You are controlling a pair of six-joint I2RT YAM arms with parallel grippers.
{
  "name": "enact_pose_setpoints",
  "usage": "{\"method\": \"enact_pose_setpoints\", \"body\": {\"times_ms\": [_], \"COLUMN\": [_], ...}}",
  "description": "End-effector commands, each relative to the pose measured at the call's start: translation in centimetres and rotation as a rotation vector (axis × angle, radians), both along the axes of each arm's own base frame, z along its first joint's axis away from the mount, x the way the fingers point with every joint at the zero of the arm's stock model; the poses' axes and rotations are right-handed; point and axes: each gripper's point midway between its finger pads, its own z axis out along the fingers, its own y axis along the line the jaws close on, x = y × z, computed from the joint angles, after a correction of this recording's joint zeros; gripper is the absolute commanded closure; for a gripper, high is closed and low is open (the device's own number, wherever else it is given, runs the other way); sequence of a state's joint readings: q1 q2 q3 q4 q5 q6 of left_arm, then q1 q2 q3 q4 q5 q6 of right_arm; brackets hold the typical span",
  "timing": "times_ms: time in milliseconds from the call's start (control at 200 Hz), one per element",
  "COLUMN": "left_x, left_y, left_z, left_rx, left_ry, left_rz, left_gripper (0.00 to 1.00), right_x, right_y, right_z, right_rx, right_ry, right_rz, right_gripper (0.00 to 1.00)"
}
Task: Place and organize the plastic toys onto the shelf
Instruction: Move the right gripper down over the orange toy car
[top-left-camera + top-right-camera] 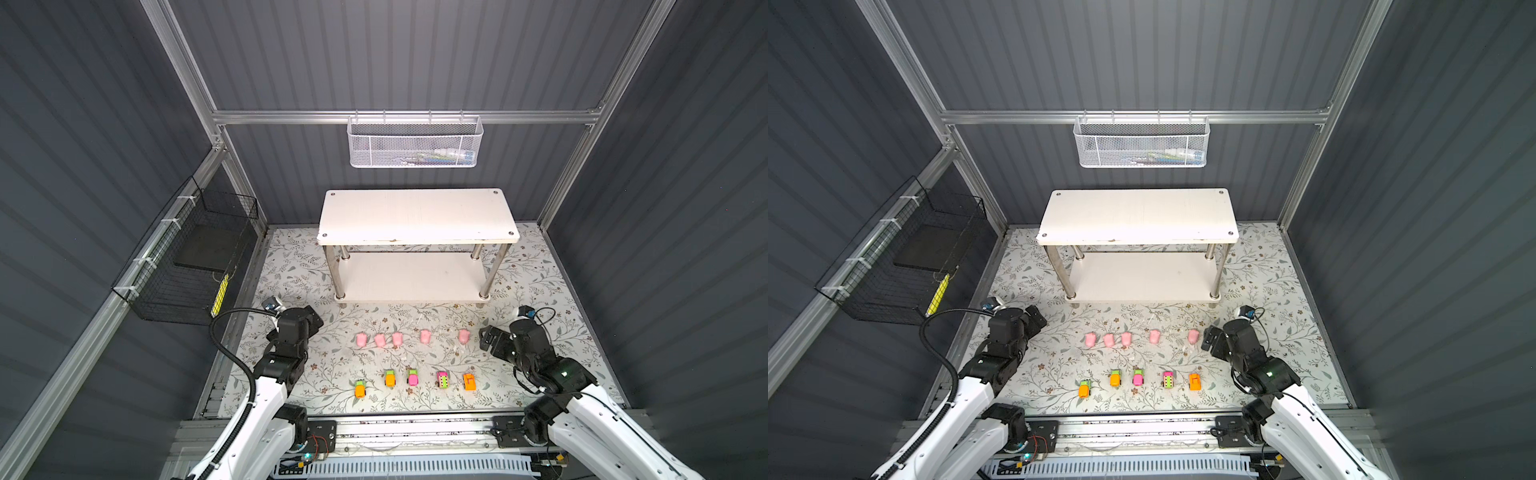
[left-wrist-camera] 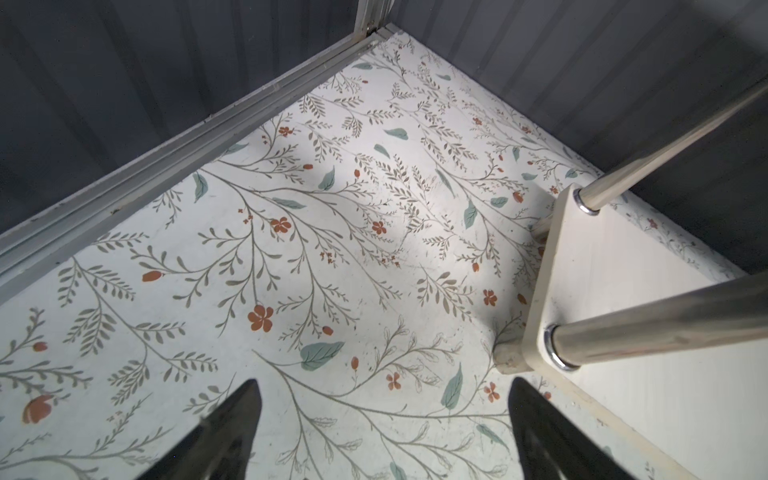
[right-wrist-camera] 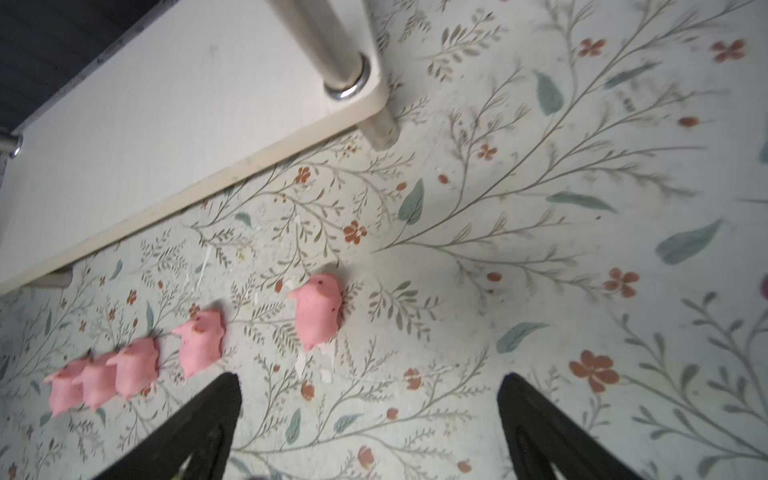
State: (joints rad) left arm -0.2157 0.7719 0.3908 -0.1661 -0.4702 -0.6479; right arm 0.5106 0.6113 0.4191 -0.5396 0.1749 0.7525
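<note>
Nearest the robot's base, five cars [image 1: 412, 377] were lined up in a row across the flowered tabletop [image 1: 291, 266]. Each was turned with its long axis running near to far, toward the shelf [image 1: 415, 216], and the leftmost was set a little nearer than the rest. Just beyond them, five pink pigs [image 1: 397, 339] were laid in a second row, the three on the left close together and the other two spaced apart. In the right wrist view their long axes were seen lying crosswise to that row, the ends marked with dark dots turned toward the shelf.

The left tool [image 2: 382, 386] was held over bare tabletop beside the shelf's near left leg, its fingers spread wide with nothing between them. The right tool [image 3: 370, 378] was held just right of the rightmost pig, likewise wide open and empty.

Farther back, the shelf was stood with its long axis left to right, parallel to the back wall, all ten toys lying in front of it.

On the left wall, a dark flat slab [image 1: 208, 249] and a yellow strip [image 1: 220, 295] were held in a black wire basket [image 1: 166, 291]. On the back rail, a white mesh basket [image 1: 374, 145] was hung, with a few pale, green and blue items at its right end, too small to be identified.
</note>
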Motion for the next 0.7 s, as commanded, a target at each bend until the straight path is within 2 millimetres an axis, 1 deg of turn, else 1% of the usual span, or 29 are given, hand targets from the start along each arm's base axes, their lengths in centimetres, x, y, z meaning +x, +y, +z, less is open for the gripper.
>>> {"method": "enact_pose_setpoints", "body": {"times_ms": [0, 85, 225, 325, 455, 540, 695], "left_x": [0.0, 0.2, 0.6, 0.9, 1.3, 1.4, 1.6], "left_y": [-0.1, 0.0, 0.1, 0.0, 0.0, -0.1, -0.1], "left_z": [-1.0, -0.9, -0.4, -0.2, 0.2, 0.4, 0.4], "left_rx": [-0.019, -0.010, 0.006, 0.010, 0.019, 0.021, 0.012], "left_ry": [0.001, -0.004, -0.022, -0.027, -0.029, -0.033, -0.041], "left_rz": [0.013, 0.018, 0.020, 0.016, 0.011, 0.008, 0.010], "left_gripper": [0.07, 0.07, 0.07, 0.07, 0.06, 0.06, 0.07], "right_x": [-2.8, -4.4, -6.2, -7.0, -8.1, -8.7, -9.0], "right_y": [1.2, 2.0, 3.1, 4.4, 5.2, 5.3, 5.4], "right_z": [-1.3, -2.3, -3.6, -3.8, -4.4, -4.8, -5.2], "right_rx": [-0.001, -0.019, -0.032, -0.032, -0.069, -0.107, -0.162], "right_ry": [0.113, 0.161, 0.218, 0.235, 0.264, 0.287, 0.302], "right_rz": [0.070, 0.135, 0.221, 0.285, 0.339, 0.357, 0.360], "right_gripper": [0.04, 0.06, 0.09, 0.16, 0.21, 0.23, 0.27]}}
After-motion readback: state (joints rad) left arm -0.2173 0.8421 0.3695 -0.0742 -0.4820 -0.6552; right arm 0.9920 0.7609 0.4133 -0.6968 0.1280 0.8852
